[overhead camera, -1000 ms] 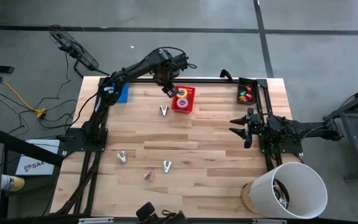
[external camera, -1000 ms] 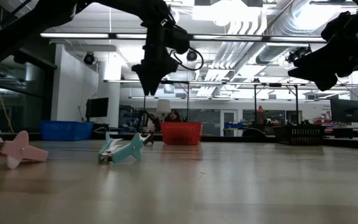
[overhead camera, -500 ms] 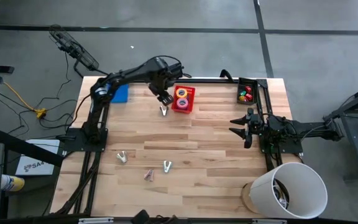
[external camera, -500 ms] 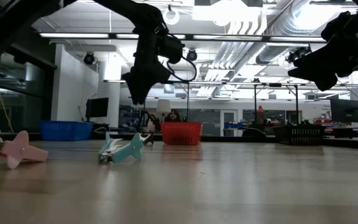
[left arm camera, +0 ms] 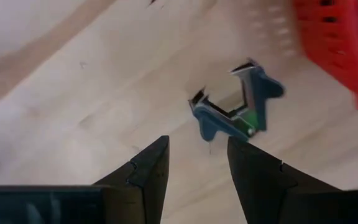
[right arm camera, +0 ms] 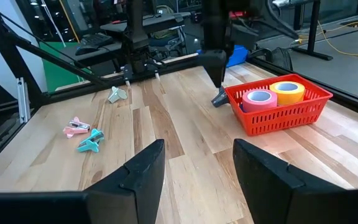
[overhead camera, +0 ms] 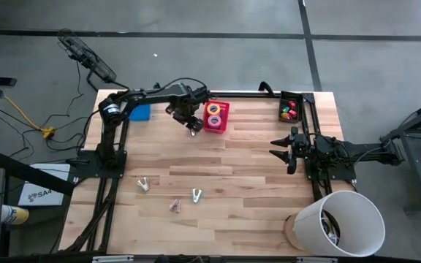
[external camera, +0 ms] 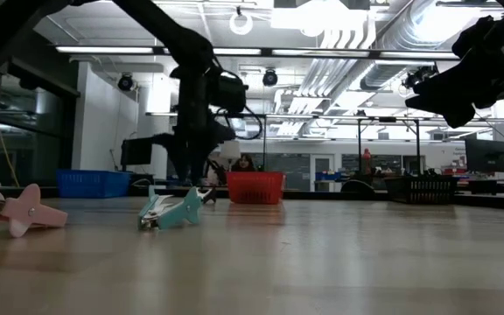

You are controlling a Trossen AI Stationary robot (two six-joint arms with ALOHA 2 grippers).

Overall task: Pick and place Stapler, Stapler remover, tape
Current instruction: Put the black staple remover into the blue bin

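Note:
A blue-grey staple remover [left arm camera: 235, 109] lies on the wood just left of the red basket [overhead camera: 215, 117]. My left gripper [left arm camera: 197, 155] hangs open a little above it, fingers pointing down, touching nothing. Inside the basket lie a yellow tape roll [right arm camera: 288, 89] and a pink one [right arm camera: 258, 98]. Three more staple removers lie near the table's front left: grey [overhead camera: 143, 184], teal [overhead camera: 196, 194] and pink [overhead camera: 175, 205]. My right gripper [right arm camera: 197, 162] waits open at the right side [overhead camera: 283, 150]. The stapler is out of view.
A blue bin [overhead camera: 142, 111] stands at the back left. A black bin [overhead camera: 291, 109] with small coloured pieces stands at the back right. A white bucket [overhead camera: 340, 223] lies at the front right corner. Bare wood spans the table's middle.
My left gripper has come down from above the red basket's left edge, going a little toward the table's near edge, onto the staple remover beside the basket. Its wrist has rolled on the way. The fingers stay open. Nothing on the table has moved.

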